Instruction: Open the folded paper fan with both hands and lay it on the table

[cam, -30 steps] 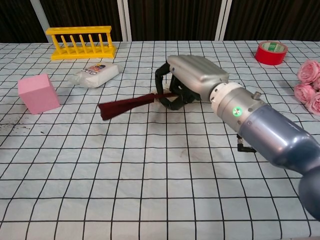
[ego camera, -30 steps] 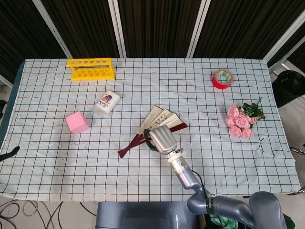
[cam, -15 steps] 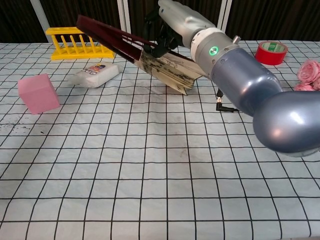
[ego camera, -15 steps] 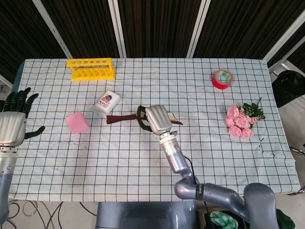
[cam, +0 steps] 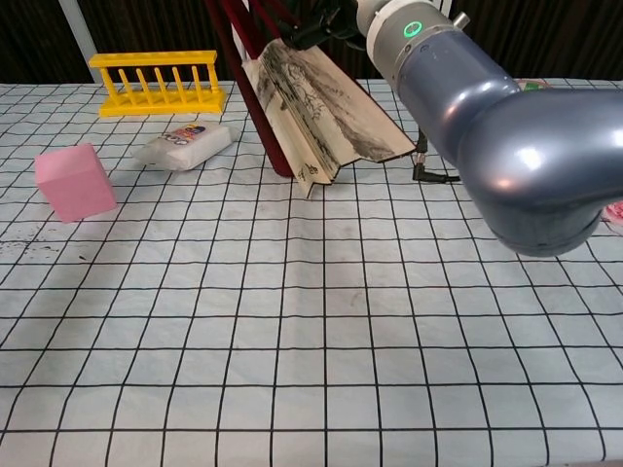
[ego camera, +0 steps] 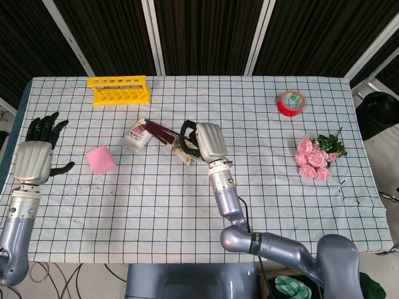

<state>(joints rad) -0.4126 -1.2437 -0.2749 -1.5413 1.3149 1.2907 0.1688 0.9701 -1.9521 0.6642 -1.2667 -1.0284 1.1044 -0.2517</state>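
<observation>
A partly spread paper fan with dark red ribs and ink-printed cream leaves (ego camera: 171, 141) is gripped by the robot's silver right hand (ego camera: 207, 142) and held raised above the checked white tablecloth (ego camera: 262, 187), near the table's middle; in the chest view the fan (cam: 311, 107) is seen tilted steeply, its red ribs rising out of the top of the frame, and the right hand itself is cut off there. The left hand (ego camera: 38, 156), silver-backed with dark fingers, is shown spread apart and holding nothing, well to the left of the fan at the table's left edge. Just left of the fan a white printed packet (ego camera: 138, 134) is laid on the cloth, and farther left a pink cube (ego camera: 100, 160) is placed. Behind the fan and to its left, a yellow plastic rack (ego camera: 118, 89) is set at the far edge. To the fan's right, a red tape roll (ego camera: 291, 103) and a bunch of pink roses (ego camera: 316, 156) are seen, well apart from it.
</observation>
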